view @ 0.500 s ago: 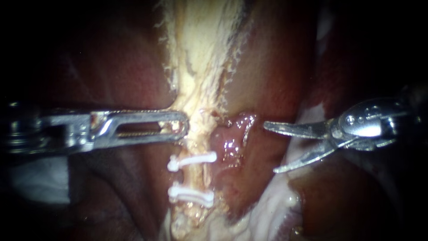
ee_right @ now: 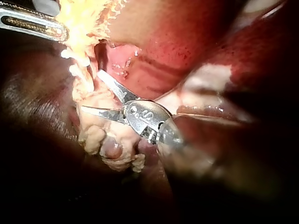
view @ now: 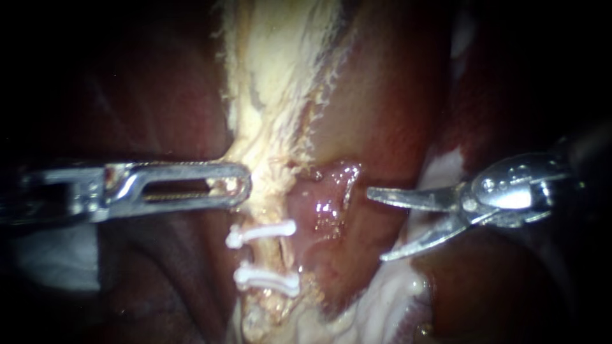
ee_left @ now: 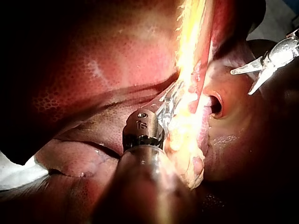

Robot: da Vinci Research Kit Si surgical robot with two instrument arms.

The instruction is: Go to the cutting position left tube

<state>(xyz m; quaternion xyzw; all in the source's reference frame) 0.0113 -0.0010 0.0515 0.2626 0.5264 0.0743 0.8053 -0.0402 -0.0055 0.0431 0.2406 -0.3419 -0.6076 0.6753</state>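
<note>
Left instrument [view: 241, 185] is clenching the soft, slippery-looking tube [view: 273, 256]; right instrument [view: 376, 224] is hovering agape, probably best biting between the clips [view: 261, 232].

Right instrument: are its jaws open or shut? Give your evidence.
Open: on the right instrument the jaws stand apart, gripping nothing.

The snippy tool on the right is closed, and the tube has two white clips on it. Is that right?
Not quite. The jaws of the right instrument stand open, with a clear gap between them, as the endoscope view shows. The tube does carry two white clips.
</note>
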